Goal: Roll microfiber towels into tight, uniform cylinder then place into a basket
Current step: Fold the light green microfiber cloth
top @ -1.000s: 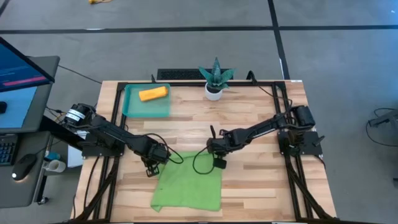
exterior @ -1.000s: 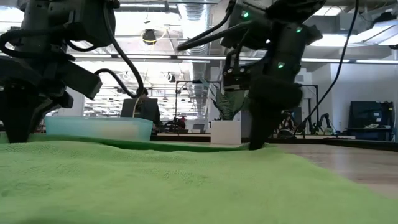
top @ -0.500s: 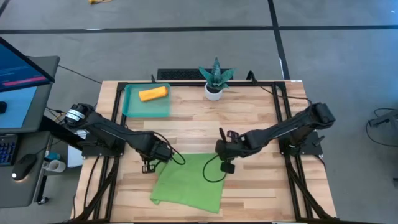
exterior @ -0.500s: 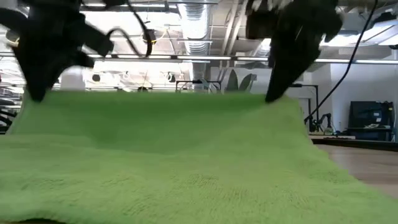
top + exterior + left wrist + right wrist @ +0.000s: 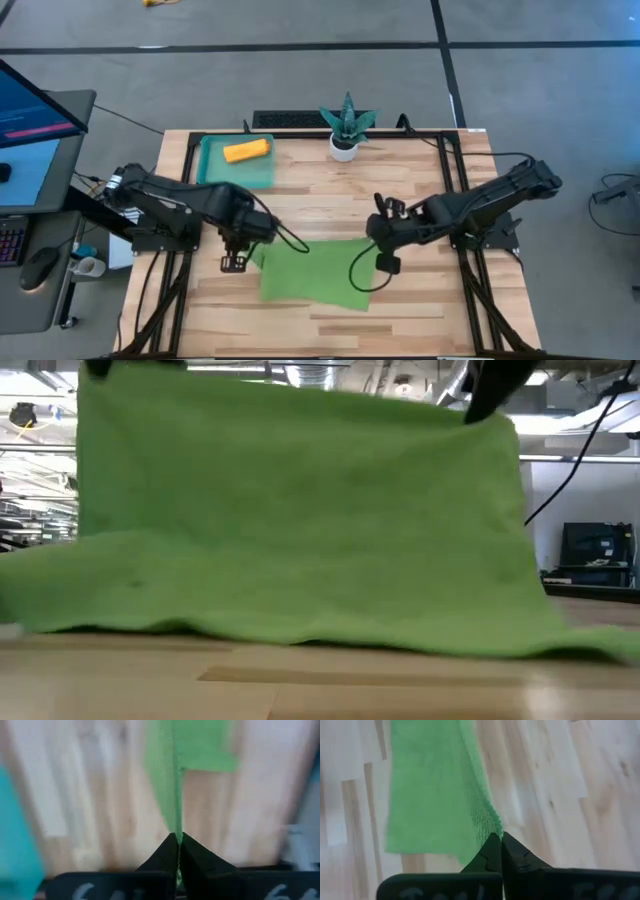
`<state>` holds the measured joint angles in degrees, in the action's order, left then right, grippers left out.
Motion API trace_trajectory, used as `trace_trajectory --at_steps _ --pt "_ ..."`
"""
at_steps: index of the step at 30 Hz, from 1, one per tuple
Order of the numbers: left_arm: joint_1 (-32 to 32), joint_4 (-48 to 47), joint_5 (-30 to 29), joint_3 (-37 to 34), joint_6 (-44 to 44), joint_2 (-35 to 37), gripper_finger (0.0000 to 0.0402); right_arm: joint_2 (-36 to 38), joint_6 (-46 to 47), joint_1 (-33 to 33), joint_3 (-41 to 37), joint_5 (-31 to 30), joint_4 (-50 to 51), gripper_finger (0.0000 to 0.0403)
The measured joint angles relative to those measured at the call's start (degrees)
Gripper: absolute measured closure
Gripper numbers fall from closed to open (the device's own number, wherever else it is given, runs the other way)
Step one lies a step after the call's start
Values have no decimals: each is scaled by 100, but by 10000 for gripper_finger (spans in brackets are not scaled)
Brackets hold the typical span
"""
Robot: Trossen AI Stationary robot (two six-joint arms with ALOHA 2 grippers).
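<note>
The lime green towel (image 5: 315,272) is held up by its two far corners and hangs like a curtain in the low view (image 5: 300,510), with its lower edge (image 5: 300,630) lying on the table. My left gripper (image 5: 252,243) is shut on the towel's far left corner, and my right gripper (image 5: 374,243) is shut on its far right corner. The orange towel (image 5: 246,150) lies rolled up in the teal basket (image 5: 212,175) at the table's far left. My left gripper pinches the green towel's far left corner (image 5: 175,827) between its two shut fingers, from above. The towel hangs below the fingers, spread toward the other gripper, its lower edge on the table. My right gripper pinches the towel's far right corner (image 5: 492,827) between its two shut fingers, from above. The cloth hangs below it; its upper edge (image 5: 300,395) runs nearly straight between the two grippers.
A small white pot with a green spiky plant (image 5: 345,125) stands at the far edge, right of the basket. Bare wooden table (image 5: 330,195) lies between the towel and the basket. A monitor and desk (image 5: 30,130) stand off the table's left side.
Both grippers have gone up, staying shut on the green towel's far corners, and my right gripper has also gone toward the table's right edge. The towel's far part has been lifted off the table and hangs spread out. Its near edge has stayed on the table and slid toward the far side.
</note>
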<state>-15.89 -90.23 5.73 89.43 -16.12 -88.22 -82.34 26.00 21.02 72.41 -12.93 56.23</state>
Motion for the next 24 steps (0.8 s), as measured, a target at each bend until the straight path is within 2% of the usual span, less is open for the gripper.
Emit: trace_trajectory --at_steps 4,8,13,17,24 --pt "151 4 436 569 -2 4 401 33 -2 0 555 -190 777 398" --pt "356 12 822 1000 -189 4 401 38 95 40 1044 -804 1489 398" --pt "619 12 500 1190 119 6 401 38 253 -5 1292 -1096 1932 398" --pt "910 12 -502 1211 833 4 401 38 265 -145 1299 -1692 2092 398" --pt "1452 17 -3096 1211 1753 4 402 38 157 -521 1299 -2458 2325 398"
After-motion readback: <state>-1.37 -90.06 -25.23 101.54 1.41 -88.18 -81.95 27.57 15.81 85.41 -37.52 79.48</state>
